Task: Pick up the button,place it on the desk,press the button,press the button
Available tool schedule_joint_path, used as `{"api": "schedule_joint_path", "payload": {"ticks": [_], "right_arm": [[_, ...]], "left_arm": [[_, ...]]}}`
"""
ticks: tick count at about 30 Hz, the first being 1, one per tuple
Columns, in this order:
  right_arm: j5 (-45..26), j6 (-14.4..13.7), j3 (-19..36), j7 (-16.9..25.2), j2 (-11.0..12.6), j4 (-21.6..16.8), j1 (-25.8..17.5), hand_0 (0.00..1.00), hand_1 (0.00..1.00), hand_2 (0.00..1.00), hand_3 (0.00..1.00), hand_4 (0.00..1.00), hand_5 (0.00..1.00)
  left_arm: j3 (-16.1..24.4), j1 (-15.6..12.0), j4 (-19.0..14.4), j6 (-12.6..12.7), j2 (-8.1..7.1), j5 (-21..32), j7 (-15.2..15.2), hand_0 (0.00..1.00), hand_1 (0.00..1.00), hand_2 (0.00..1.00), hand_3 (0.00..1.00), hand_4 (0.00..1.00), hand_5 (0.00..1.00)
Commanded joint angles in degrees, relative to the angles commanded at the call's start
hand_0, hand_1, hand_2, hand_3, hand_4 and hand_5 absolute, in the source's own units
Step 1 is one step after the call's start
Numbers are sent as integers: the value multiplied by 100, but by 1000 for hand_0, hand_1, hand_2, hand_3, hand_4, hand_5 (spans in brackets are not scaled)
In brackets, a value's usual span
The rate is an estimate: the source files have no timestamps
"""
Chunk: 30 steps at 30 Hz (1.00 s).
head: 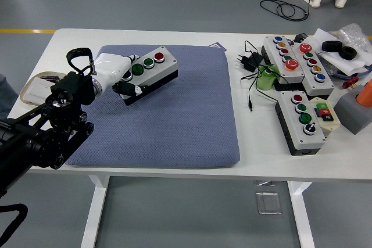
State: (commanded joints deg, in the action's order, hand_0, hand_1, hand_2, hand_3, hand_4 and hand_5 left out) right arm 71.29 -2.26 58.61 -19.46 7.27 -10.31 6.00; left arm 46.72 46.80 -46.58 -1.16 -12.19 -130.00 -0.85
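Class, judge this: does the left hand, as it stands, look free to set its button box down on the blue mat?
Probably yes. The left hand grips the button box just over the blue mat, and nothing lies on the mat beneath it.

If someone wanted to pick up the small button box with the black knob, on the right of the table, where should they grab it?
By its long sides, from above. The button box lies flat with buttons on top; another box crowds its far end, but the near-left side is bare table.

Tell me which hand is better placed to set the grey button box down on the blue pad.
Left. The left hand already grips the button box at its near end, holding it tilted above the blue pad. No right arm shows in the head view.
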Motion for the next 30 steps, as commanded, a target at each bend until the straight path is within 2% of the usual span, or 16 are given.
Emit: {"api": "schedule_joint_path", "payload": {"ticks": [4, 6, 9, 12, 14, 20, 23, 30], "right_arm": [[-3, -1, 4, -3, -2, 0, -3, 658, 644, 691, 591, 390, 259], [-2, -1, 5, -4, -3, 0, -3, 658, 644, 691, 590, 390, 259], [-5, 0, -1, -6, -3, 0, -1, 658, 644, 691, 590, 390, 259], [0, 2, -2, -6, -4, 0, -1, 658, 643, 691, 591, 390, 259], [29, 3, 16, -11, -8, 0, 4, 658, 643, 691, 591, 390, 259], [34, 6, 12, -10, -3, 0, 14, 658, 644, 691, 590, 389, 258], [51, 9, 15, -12, -2, 0, 20, 658, 644, 691, 590, 389, 258], [38, 8, 1, -14, -1, 0, 27, 657, 643, 690, 591, 390, 257]], "left_arm": [[-163, 63, -17, -102, -139, 0, 656, 216, 59, 65, 220, 242, 2], [-185, 71, -20, -111, -159, 0, 832, 222, 61, 61, 207, 244, 2], [-287, 108, -42, -300, -287, 147, 1403, 222, 61, 61, 207, 244, 2], [-273, 110, -67, -315, -315, 133, 1618, 229, 61, 65, 208, 235, 2], [-305, 143, -124, -229, -368, 101, 1871, 229, 61, 65, 208, 235, 2], [-763, 397, -118, 94, -516, 0, 2280, 253, 69, 94, 226, 229, 2], [-879, 497, -65, 218, -537, 4, 2485, 253, 69, 94, 226, 229, 2], [-1236, 626, 121, 378, -533, 122, 2729, 251, 70, 96, 225, 225, 2]]}}
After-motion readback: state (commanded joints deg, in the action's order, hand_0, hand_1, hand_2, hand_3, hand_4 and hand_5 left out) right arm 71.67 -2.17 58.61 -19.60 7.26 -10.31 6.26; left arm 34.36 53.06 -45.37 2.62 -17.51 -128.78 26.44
